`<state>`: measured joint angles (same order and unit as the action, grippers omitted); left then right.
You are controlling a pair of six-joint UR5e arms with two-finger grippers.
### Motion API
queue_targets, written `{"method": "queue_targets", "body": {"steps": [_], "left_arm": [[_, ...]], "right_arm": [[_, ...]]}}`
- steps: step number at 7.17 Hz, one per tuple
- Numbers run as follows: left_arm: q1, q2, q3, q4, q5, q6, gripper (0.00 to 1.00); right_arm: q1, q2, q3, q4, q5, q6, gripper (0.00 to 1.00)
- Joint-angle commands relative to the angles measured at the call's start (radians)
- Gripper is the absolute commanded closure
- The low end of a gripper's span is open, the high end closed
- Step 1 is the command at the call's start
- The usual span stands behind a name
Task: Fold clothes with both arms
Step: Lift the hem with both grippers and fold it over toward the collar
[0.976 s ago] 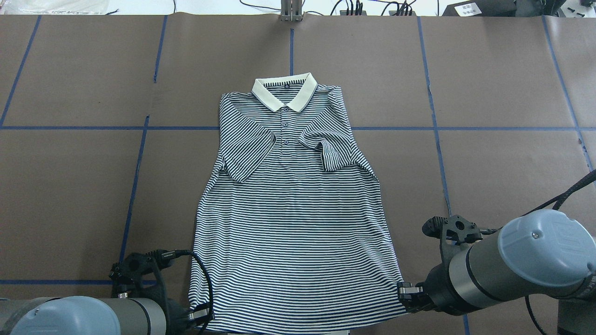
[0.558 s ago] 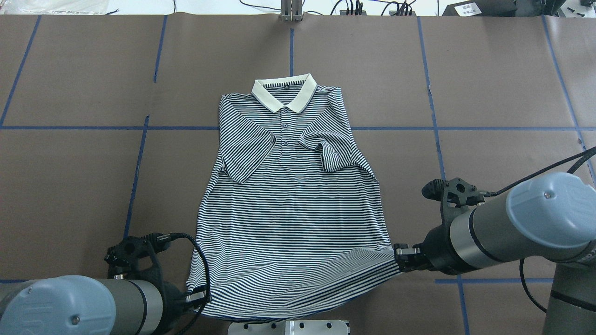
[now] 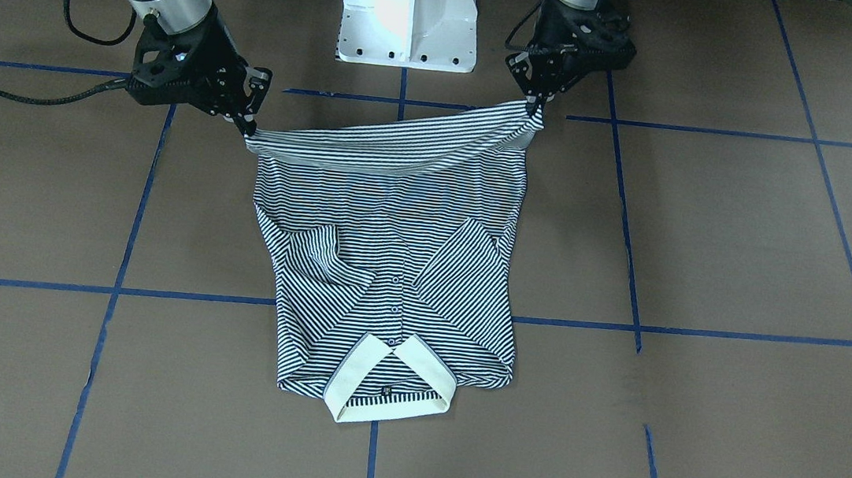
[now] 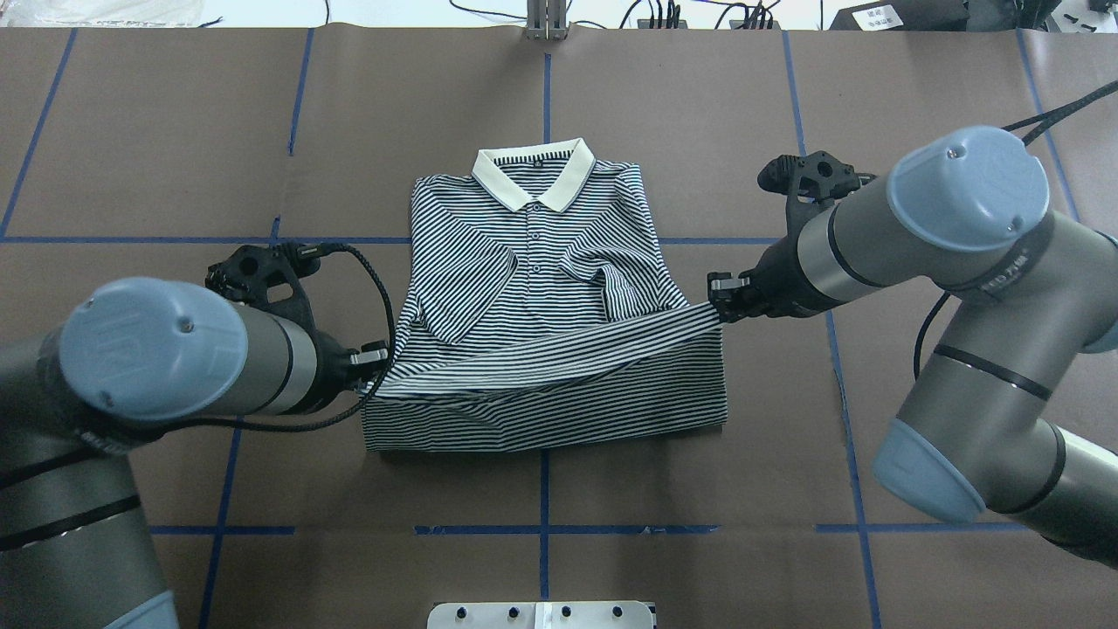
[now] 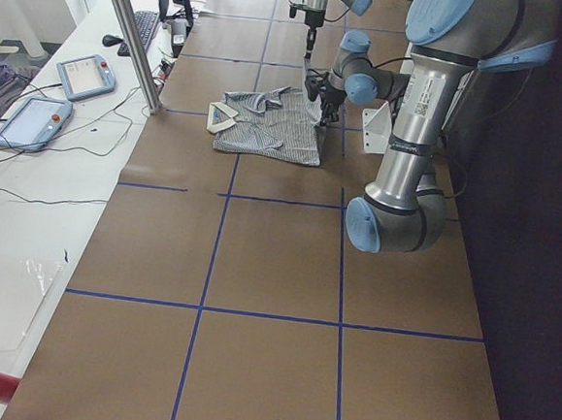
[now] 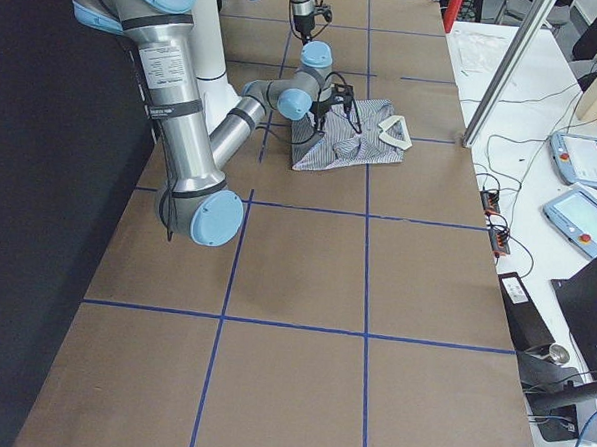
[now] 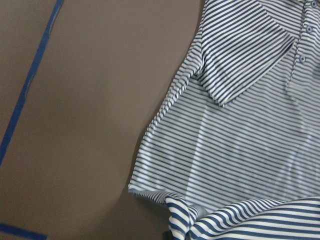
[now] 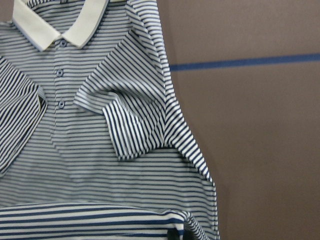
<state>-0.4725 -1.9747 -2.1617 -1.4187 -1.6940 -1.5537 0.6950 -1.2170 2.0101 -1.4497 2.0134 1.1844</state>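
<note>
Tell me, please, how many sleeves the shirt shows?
2. One sleeve lies folded inward over the shirt's chest on the left gripper's side; the other sleeve lies folded inward on the right gripper's side. Neither is hidden.

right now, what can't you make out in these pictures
- Finger pads of the black left end effector: cut off by the left wrist view's bottom edge.
- Pads of the black right end effector: likewise cut off in the right wrist view.
- Front of the navy-and-white striped polo shirt beneath its lifted hem: covered by that hem in the overhead view.
- Writing on the dark neck tag: too small to read anywhere.
</note>
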Motion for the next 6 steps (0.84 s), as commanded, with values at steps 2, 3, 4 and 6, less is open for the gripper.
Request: {"method": "queue_targets", "body": {"steps": [2,3,4,6], "left_arm": [[-0.159,-0.059,0.274,-0.217,-0.006,0.092,1.00],[-0.204,-0.094,0.369,-0.305,-0.006,0.093,1.00],[-0.228,-0.119,0.457,-0.387,-0.006,0.093,1.00],[-0.253,-0.144,0.575,-0.491,-0.004,0.095,1.00]], "right_arm": [[0.102,0.199,-0.282,0.017,-0.004,-0.019,1.00],[0.119,0.233,-0.398,0.114,-0.004,-0.019,1.00],[0.142,0.281,-0.529,0.214,0.004,-0.017,1.00],[0.155,0.405,-0.734,0.268,0.001,-0.022,1.00]]}}
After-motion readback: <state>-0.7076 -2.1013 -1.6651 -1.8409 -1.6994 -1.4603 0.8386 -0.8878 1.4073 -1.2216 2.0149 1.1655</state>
